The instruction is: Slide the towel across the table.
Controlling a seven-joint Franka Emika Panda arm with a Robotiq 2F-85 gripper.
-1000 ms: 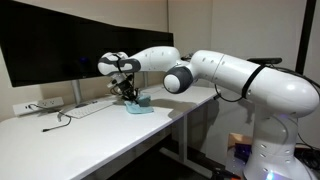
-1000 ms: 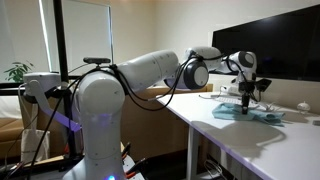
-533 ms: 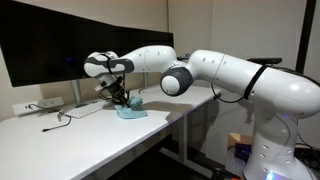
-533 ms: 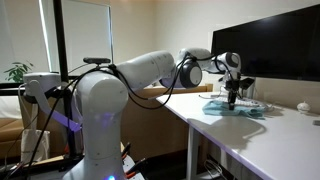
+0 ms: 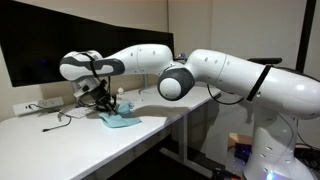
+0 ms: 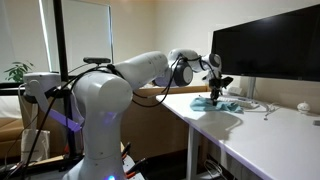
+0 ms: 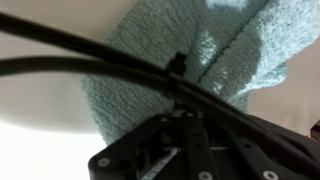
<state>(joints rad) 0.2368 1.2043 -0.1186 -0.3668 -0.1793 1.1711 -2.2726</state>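
Note:
A light blue towel [image 5: 121, 119] lies bunched on the white table [image 5: 60, 142]. It shows in both exterior views, near the table's front edge [image 6: 224, 104]. My gripper [image 5: 103, 104] points down onto the towel's end nearest the monitor, and its fingers are shut on the cloth [image 6: 216, 93]. In the wrist view the towel [image 7: 150, 50] fills the upper frame, and the dark fingers [image 7: 186, 112] sit close together on its edge. Black cables cross that view and hide part of the towel.
A large black monitor [image 5: 60, 45] stands along the back of the table. A white flat object [image 5: 38, 105] and a cable [image 5: 62, 118] lie beside the towel. A small white object [image 6: 303, 106] sits further along the table. A plant [image 6: 15, 72] stands off the table.
My gripper has moved along the table, away from the monitor's end, and the towel has slid with it, staying under the fingers.

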